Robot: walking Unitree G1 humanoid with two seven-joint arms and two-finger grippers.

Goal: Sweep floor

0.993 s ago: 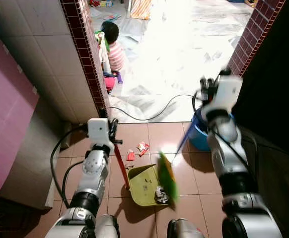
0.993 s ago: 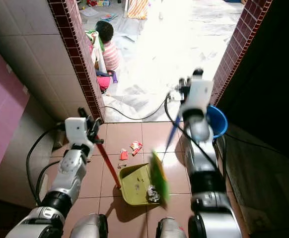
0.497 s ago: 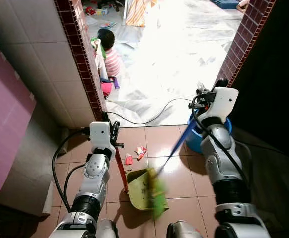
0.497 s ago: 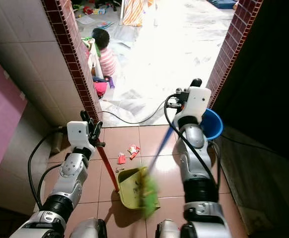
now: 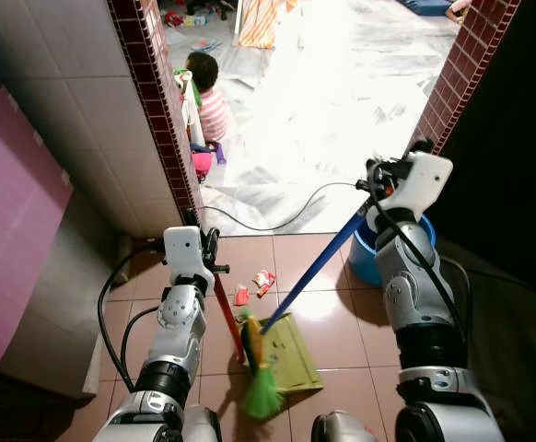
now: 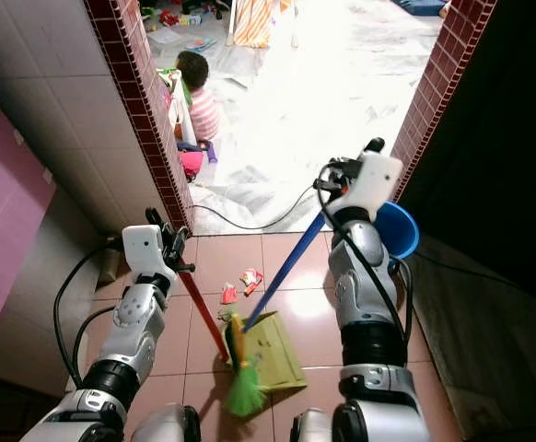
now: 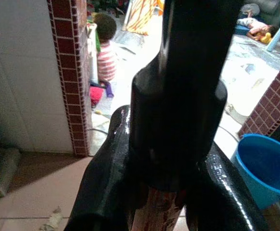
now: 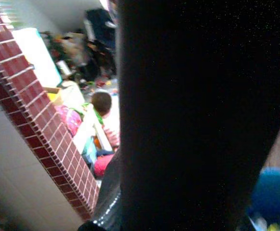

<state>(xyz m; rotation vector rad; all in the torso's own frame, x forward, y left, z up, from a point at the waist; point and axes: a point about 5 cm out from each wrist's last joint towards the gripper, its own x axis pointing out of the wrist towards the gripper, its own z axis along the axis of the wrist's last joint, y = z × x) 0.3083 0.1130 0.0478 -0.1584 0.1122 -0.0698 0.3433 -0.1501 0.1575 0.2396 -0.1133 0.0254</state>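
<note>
down on the reddish tile floor (image 5: 342,322), the left gripper (image 5: 210,256) is clamped on the red handle (image 5: 228,318) of a green dustpan (image 5: 291,352), and the left wrist view confirms it: 2 black fingers (image 7: 106,178) press either side of the red shaft. the right gripper (image 5: 378,189) is raised by the doorway and holds the top of a broom's blue handle (image 5: 309,274); the right wrist view is too dark and close to show the grasp plainly. the blue handle slants down to the green bristles (image 5: 262,398), which rest at the dustpan's near left edge, beside the red handle. 2 scraps of red-and-white litter (image 5: 252,284) lie on the tiles just beyond the dustpan. 1 blue bucket (image 6: 395,228) stands behind the right arm; the left wrist view shows its rim too. a black cable (image 5: 277,216) crosses the threshold. past the brick-edged wall (image 5: 162,110), a child in a striped shirt (image 5: 211,97) sits on the bright floor.
</note>
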